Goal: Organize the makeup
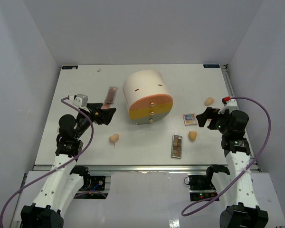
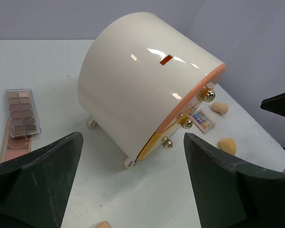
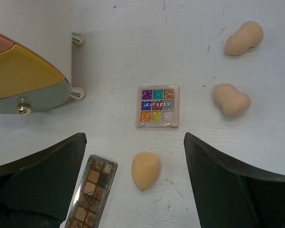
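A brown and pink eyeshadow palette (image 1: 111,95) lies at the back left; it also shows in the left wrist view (image 2: 22,111). A brown palette (image 1: 176,146) lies near the front, also in the right wrist view (image 3: 91,192). A small many-coloured palette (image 1: 189,118) lies right of the drawers (image 3: 157,105). Beige sponges lie at front left (image 1: 114,137), at the right (image 1: 193,136) and at the far right (image 1: 209,100). My left gripper (image 1: 104,114) (image 2: 133,152) is open and empty, facing the drawer unit. My right gripper (image 1: 204,118) (image 3: 133,142) is open and empty above an egg-shaped sponge (image 3: 145,170).
The big cream cylinder (image 1: 147,97) with pink, yellow and grey drawers stands mid-table, drawers closed, also in the left wrist view (image 2: 142,80). Two peanut-shaped sponges (image 3: 244,38) (image 3: 232,99) lie right of the coloured palette. White walls enclose the table on three sides.
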